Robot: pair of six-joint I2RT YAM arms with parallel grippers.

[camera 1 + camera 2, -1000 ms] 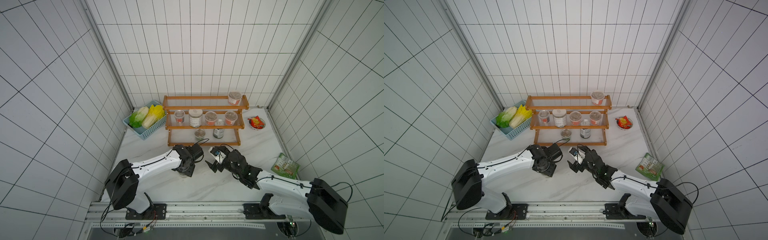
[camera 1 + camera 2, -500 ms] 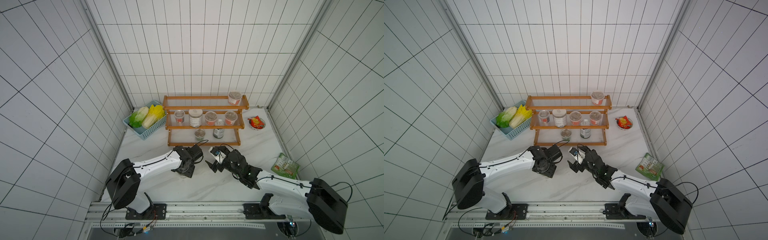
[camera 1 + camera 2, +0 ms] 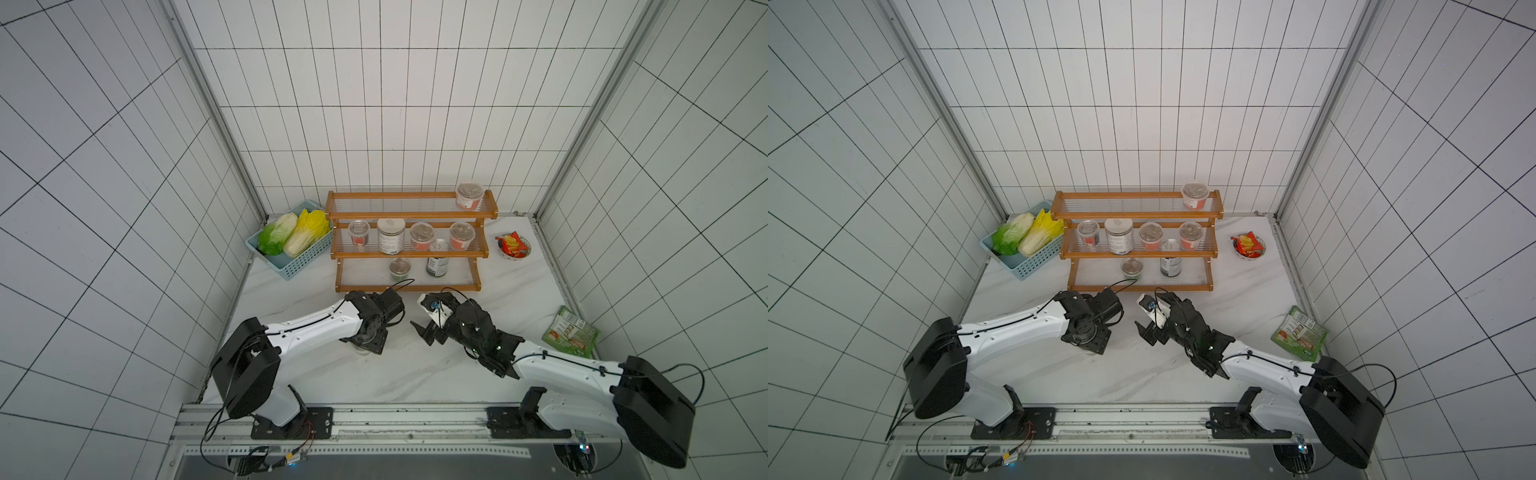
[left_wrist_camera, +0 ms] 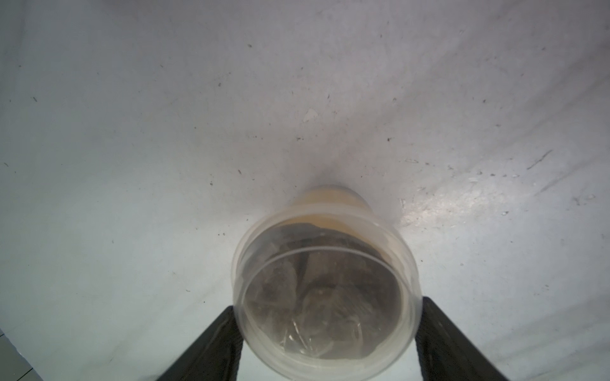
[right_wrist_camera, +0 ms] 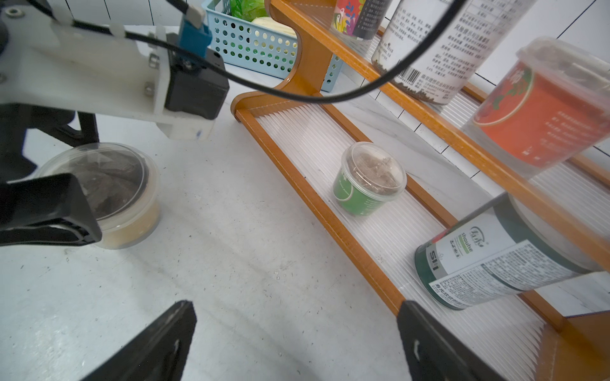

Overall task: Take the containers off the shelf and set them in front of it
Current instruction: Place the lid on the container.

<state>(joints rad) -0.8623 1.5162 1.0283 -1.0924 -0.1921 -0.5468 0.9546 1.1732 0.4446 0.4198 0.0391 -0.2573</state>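
Yellow cup (image 5: 132,214): upright on the marble table (image 5: 251,270), before the shelf (image 3: 407,287), its drop-off spot.
Left gripper (image 4: 328,305): flanks that cup closely; pinching or freed, cannot tell.
Right gripper (image 5: 297,306): spread wide, empty, facing the lowest tier, likely for the next pick.
Lowest tier: green cup (image 5: 366,184), dark jar (image 5: 495,264) waiting.
Upper tiers: five more to fetch.

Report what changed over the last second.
Little moved. The left gripper seems to be loosening around the yellow cup, which stands on the table. The right gripper stays open and empty; nothing has left the shelf.
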